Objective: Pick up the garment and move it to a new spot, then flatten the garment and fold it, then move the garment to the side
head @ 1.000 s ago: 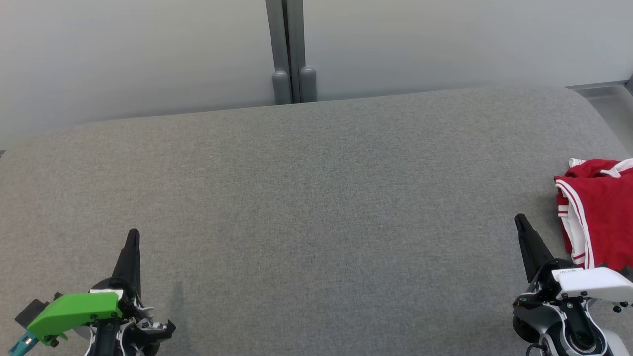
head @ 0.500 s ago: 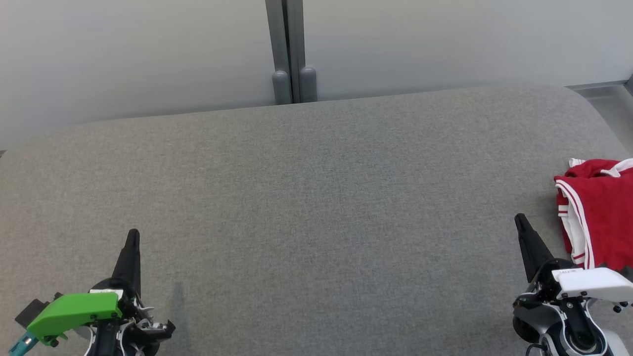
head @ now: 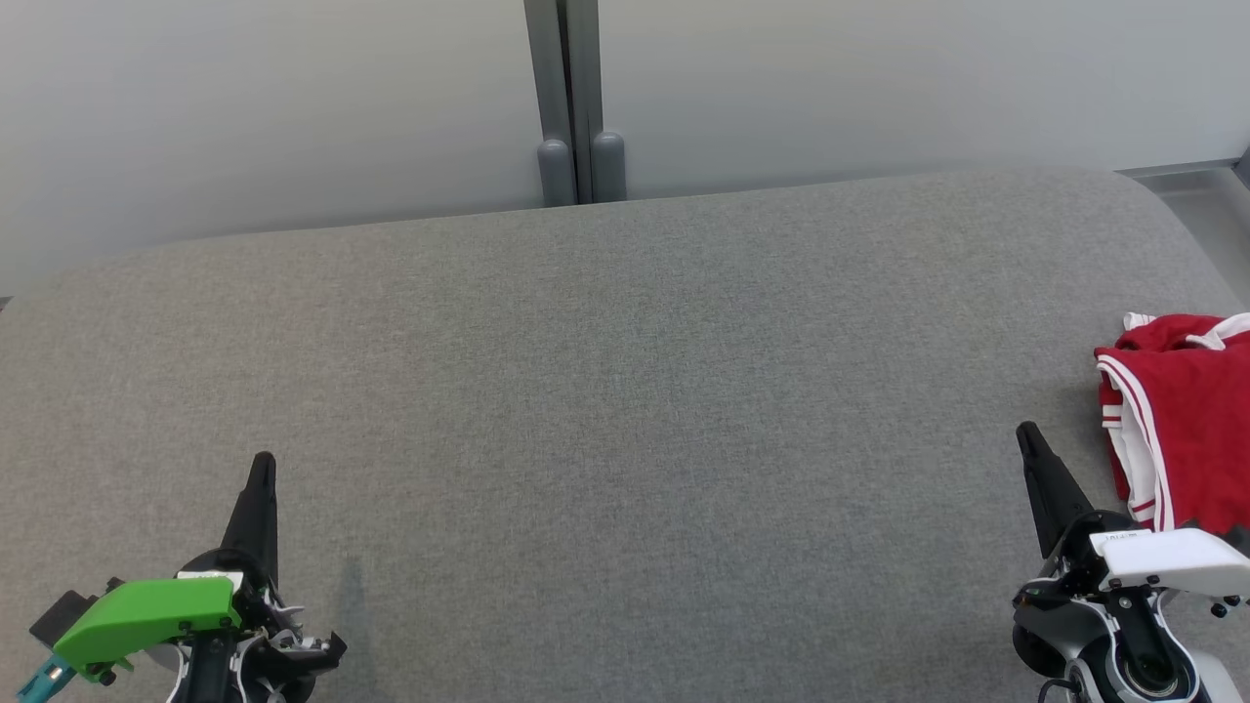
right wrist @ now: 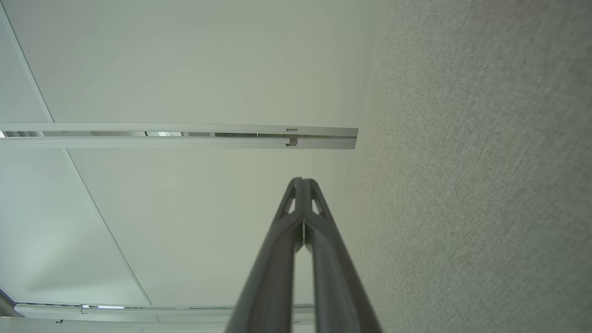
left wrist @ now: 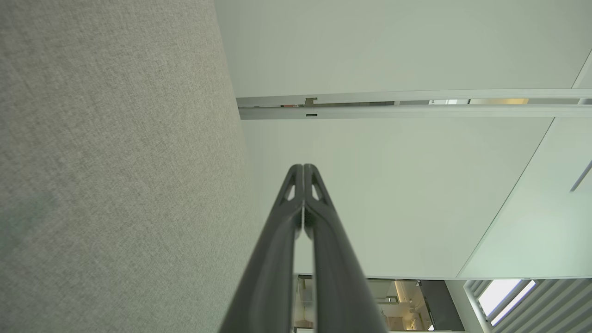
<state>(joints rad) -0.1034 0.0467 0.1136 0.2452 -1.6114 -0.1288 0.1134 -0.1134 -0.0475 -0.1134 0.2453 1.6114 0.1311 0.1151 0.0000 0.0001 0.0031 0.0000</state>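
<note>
The garment [head: 1187, 420] is red with white stripes and trim. It lies folded at the right edge of the grey fabric surface [head: 625, 410], partly cut off by the head view's border. My right gripper [head: 1025, 434] rests at the lower right, just left of the garment, fingers shut and empty. At the lower left sits my left gripper [head: 263, 464], also shut and empty, far from the garment. In the left wrist view the left gripper [left wrist: 303, 167] has its tips pressed together. The right wrist view shows the right gripper [right wrist: 301, 181] closed the same way.
A pale wall panel [head: 293, 98] runs behind the surface, with a grey vertical post [head: 576, 98] at its middle. The surface's far right corner is rounded [head: 1172, 210].
</note>
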